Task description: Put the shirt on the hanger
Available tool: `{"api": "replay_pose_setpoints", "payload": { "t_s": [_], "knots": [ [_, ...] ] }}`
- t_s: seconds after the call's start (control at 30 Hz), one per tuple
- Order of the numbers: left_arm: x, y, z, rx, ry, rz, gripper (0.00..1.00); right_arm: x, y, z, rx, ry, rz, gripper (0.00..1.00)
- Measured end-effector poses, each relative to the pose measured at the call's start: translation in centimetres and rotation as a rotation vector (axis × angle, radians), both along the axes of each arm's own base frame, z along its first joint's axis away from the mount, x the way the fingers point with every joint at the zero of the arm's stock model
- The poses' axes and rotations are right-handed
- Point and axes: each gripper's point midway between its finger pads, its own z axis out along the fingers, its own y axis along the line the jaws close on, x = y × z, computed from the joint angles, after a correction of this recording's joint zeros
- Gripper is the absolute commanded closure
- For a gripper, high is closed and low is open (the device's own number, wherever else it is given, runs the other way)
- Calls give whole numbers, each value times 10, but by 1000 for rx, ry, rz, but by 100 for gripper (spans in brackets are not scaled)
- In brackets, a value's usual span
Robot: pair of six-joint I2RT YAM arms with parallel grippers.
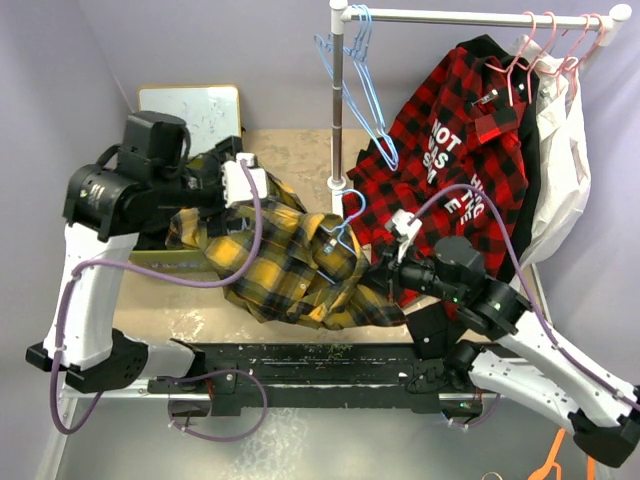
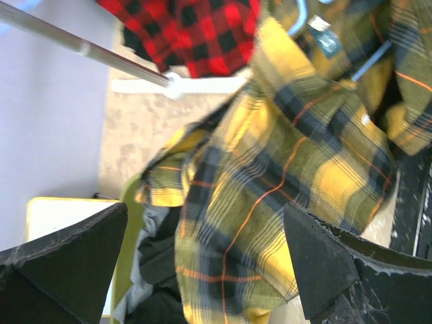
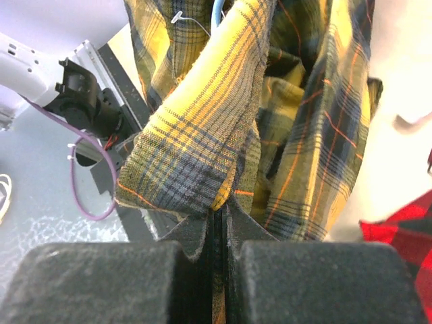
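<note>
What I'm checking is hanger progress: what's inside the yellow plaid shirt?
A light-blue hanger: its hook and part of its wire show at the collar of the shirt. The rest of the wire is covered by fabric, so whether both shoulders are seated cannot be seen.

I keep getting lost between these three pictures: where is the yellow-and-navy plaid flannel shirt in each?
Top view: the yellow-and-navy plaid flannel shirt is at centre.
Left wrist: it fills the middle and right.
Right wrist: it hangs top centre, pinched in the right pincer.
Shared landmark: the red-and-black checked shirt.
</note>
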Motion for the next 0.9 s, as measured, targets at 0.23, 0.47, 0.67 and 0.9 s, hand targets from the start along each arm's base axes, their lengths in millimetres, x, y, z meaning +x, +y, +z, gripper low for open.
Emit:
{"api": "replay_pose_setpoints", "payload": {
  "t_s": [0.23,0.47,0.67,0.9],
  "knots": [
    [27,21,67,-155,-183,296,1,-24,-36,-10,68,139,-144,100],
    [95,80,112,-405,-314,929,1,-8,-76,-29,72,271,-472,100],
    [106,104,123,-527,-338,1134,1,19,-99,-41,-59,296,-698,100],
    [108,130,121,-574,-327,1254,1,66,-108,-13,-255,199,-874,100]
  ]
}}
